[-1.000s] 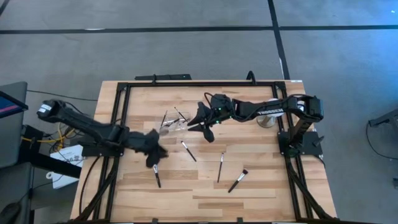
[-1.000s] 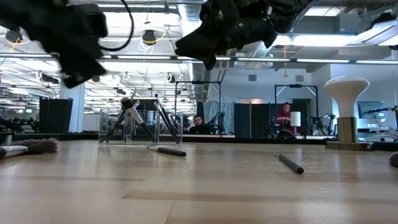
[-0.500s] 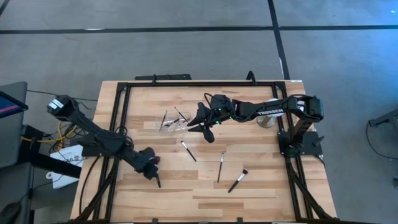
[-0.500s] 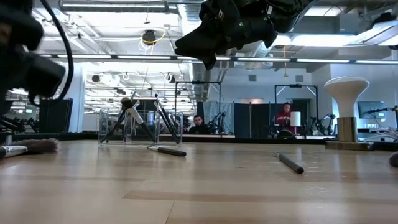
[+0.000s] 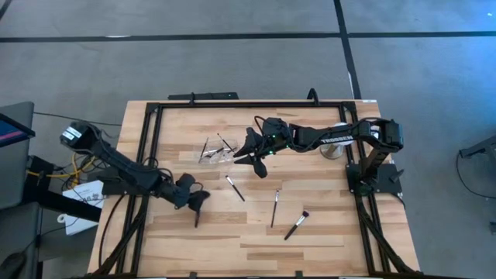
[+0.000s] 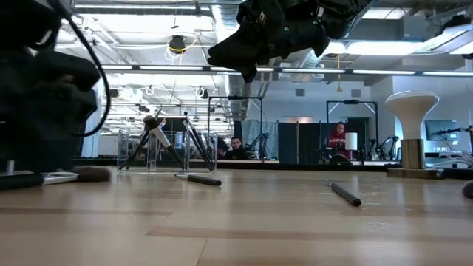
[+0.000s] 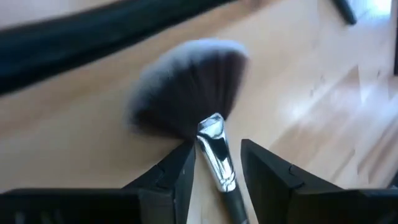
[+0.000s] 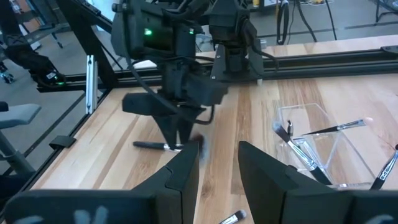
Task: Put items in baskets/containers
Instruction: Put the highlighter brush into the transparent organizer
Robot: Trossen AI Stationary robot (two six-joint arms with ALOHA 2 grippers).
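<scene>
Left gripper (image 5: 194,199) is low over the near-left part of the surface (image 5: 325,232), fingers apart and straddling the silver ferrule of the fan brush (image 7: 200,112), which lies flat on the wood; jaws not yet closed on it, likely lined up across the handle so they can pinch it. Right gripper (image 5: 249,147) hangs above the middle of the surface just right of the clear container (image 5: 215,152), fingers apart, nothing between them, probably waiting out of the way. Container sits far-centre and already holds several slim brushes (image 8: 298,146) leaning inside it. Three loose brushes lie on the wood near of it: one (image 5: 235,188) just near the container, another (image 5: 275,207) to its right, a third (image 5: 296,225) nearer. White ball on stand (image 6: 412,129) at far right, not involved.
</scene>
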